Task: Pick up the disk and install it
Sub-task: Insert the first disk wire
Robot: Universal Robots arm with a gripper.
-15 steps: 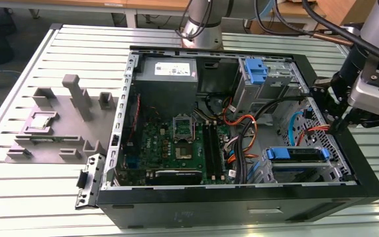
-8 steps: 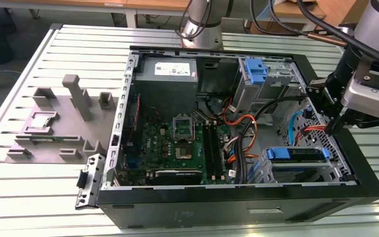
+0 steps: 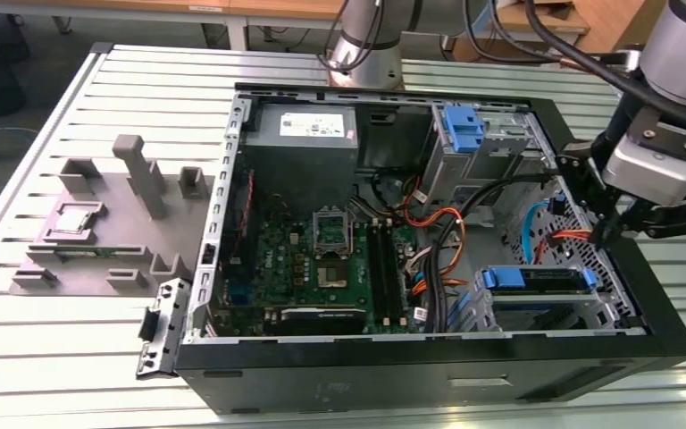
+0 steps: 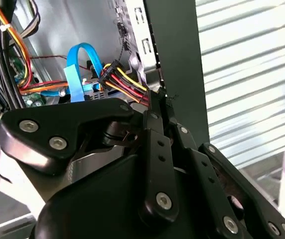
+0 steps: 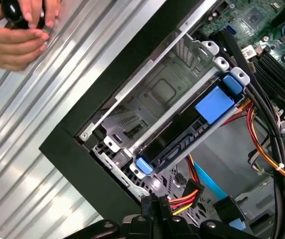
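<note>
Already one disk sits in its bay, with the gripper closed on a power cable.

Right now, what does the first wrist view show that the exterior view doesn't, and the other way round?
First wrist view alone: a person's hands over the ribbed table, holding something small and dark. Exterior view alone: the power supply, the grey fixture on the table. Both: the disk seated in its metal bay inside the case, and the orange cables.
</note>
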